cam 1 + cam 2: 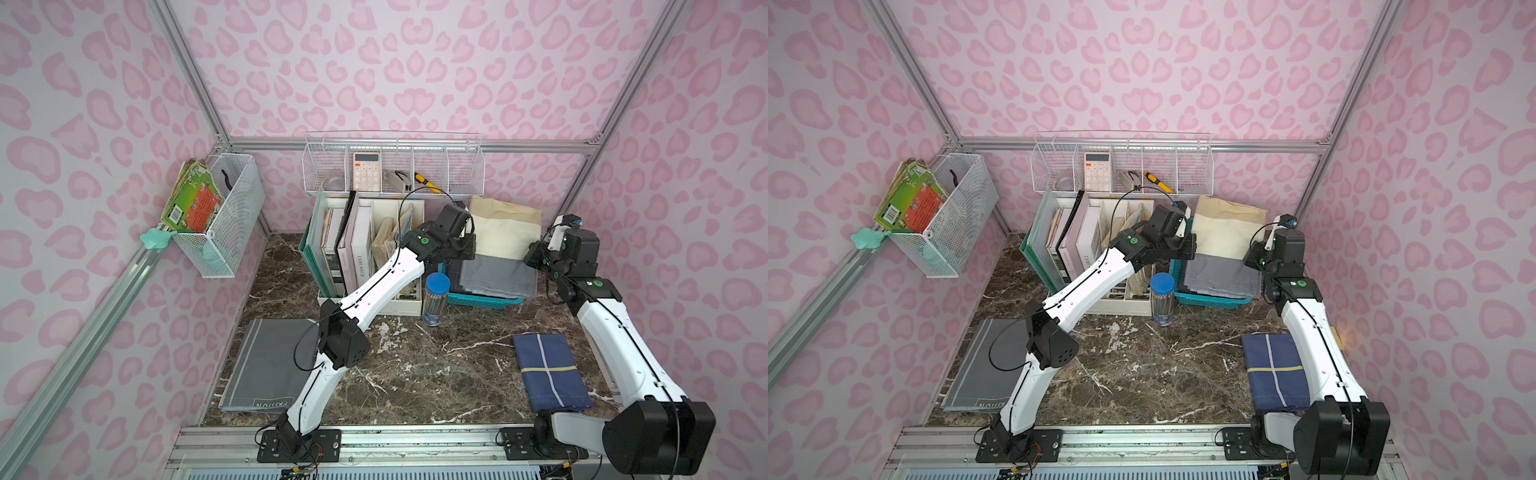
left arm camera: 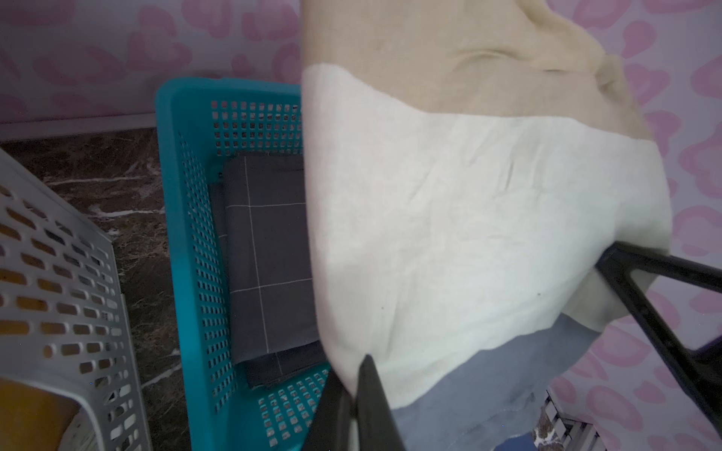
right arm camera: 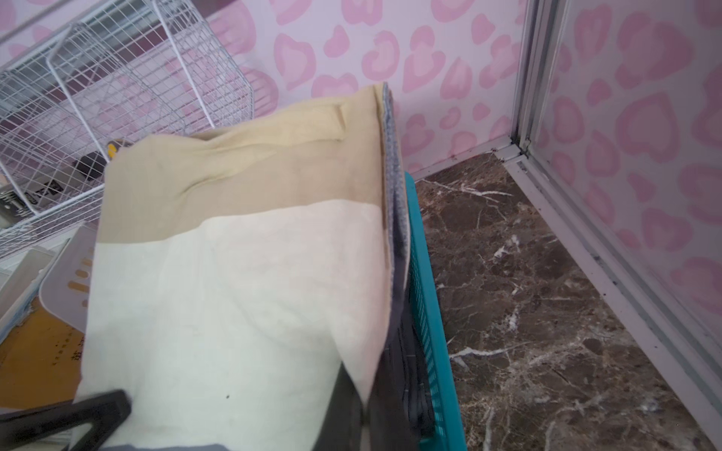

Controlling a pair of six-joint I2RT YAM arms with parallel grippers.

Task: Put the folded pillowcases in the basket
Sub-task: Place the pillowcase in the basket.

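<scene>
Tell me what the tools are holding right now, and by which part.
Both hold the folded pillowcase: the left tool pinches one side edge, the right tool the opposite edge, both near its grey end.

The middle of the surface point(image 1: 407, 365) lies open between grey cloth point(image 1: 266, 365) and navy cloth point(image 1: 548, 370). The basket point(image 1: 482, 300) is hemmed in: pencil jar point(image 1: 436, 297) and file rack point(image 1: 374, 249) just beside it, wire shelf point(image 1: 395, 166) overhead near its far corner

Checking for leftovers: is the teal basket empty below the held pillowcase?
No, a folded dark grey checked cloth lies inside the teal basket, showing past the edge of the pillowcase.
</scene>
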